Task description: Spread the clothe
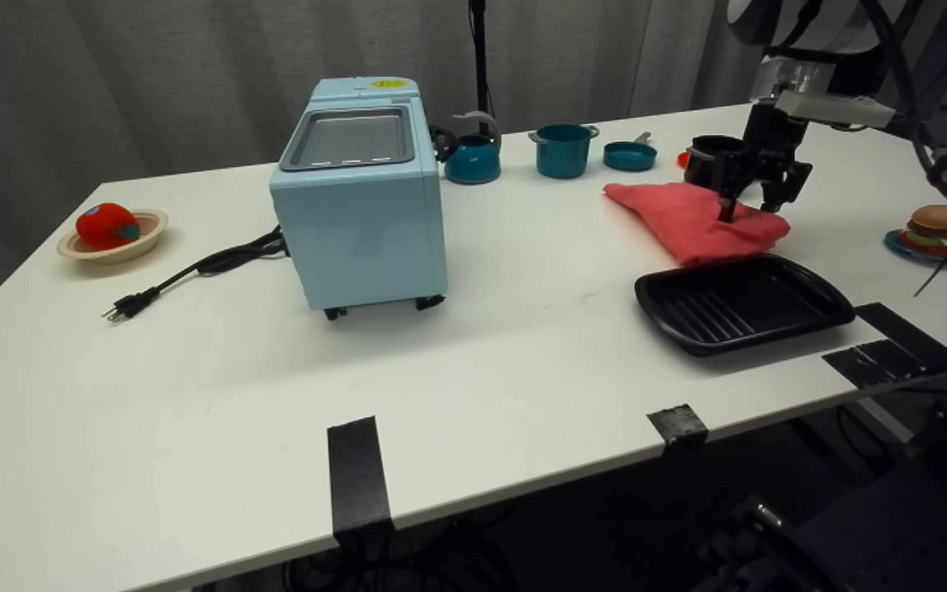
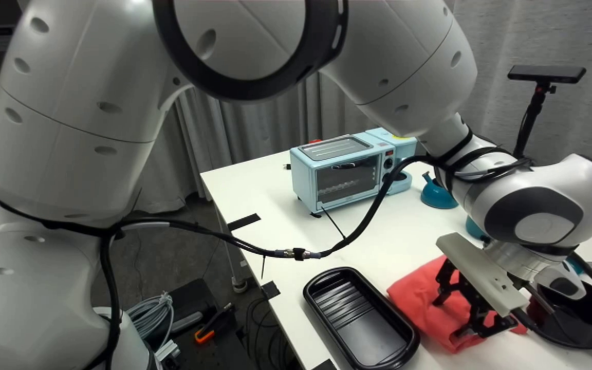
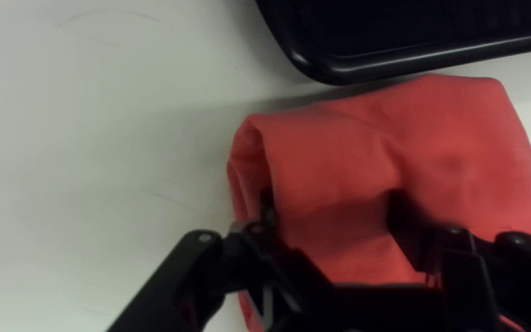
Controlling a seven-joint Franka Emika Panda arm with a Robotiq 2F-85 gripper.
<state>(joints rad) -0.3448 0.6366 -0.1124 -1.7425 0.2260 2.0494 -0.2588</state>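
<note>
gripper (image 3: 332,207): i see its fingers clearly apart, red cloth (image 3: 334,157) showing between them, nothing clamped
red cloth: folded, rumpled on the tabletop (image 1: 523,353), under my gripper
black tray (image 1: 769,296): lies just beside the red cloth

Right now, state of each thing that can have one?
Red cloth: folded over, not spread.
Gripper: open, at the cloth.
Toaster oven door: shut.
Power plug: unplugged.
Black tray: right side up.
Teal pot: upright, uncovered.
Dark pot: upright.
Teal pan: upright.
Kettle: upright.
Bowl: holding a red item.
Burger: assembled.
</note>
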